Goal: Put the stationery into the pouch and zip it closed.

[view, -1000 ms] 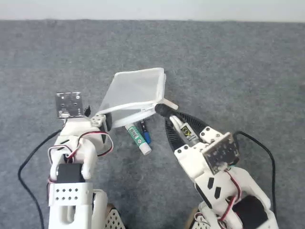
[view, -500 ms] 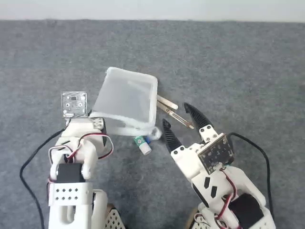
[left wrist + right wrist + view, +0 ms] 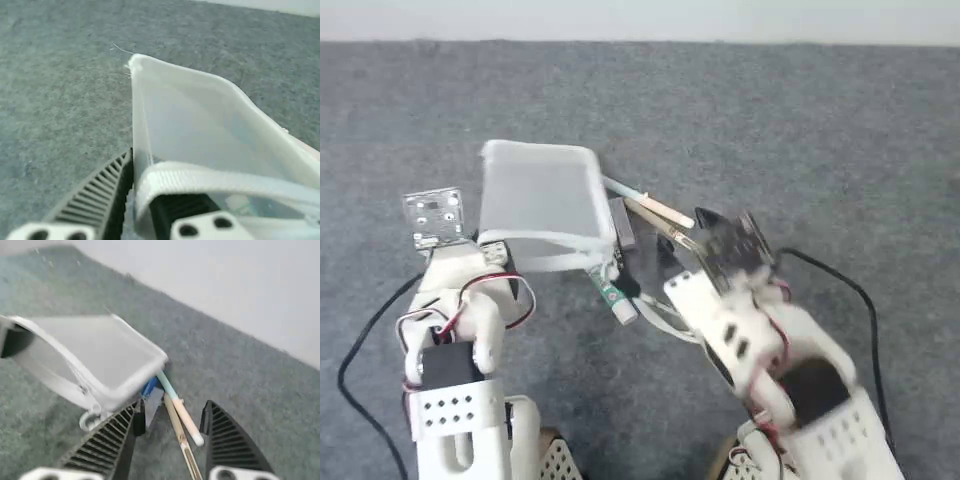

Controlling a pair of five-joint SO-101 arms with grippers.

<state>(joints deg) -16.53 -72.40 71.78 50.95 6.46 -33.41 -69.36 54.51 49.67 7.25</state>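
High view, read from the left: the left gripper is pinched onto the rim of the pouch, right at the white zip band. It holds the pouch up left of the table's middle, with the closed end toward the far edge and the mouth toward the arms.

The pouch looks thin, see-through and soft, so it is probably very light. It would likely sag and fold shut if taken by the cloth. The band is the stiffer part and the better place to hold it.

Just right of the mouth, near the table's middle, lie a green-and-white stick, a blue pen, a pale pen and a wooden pencil, close together and partly tucked under the pouch's corner. They look stiff, light and smooth, likely to roll or slip, so a grip across the middle of a barrel seems safest.

The stick carries a label, but its print is too small to read, and no other writing can be made out.

Furthest right, the right gripper hangs over the pen and pencil with its jaws spread, empty.
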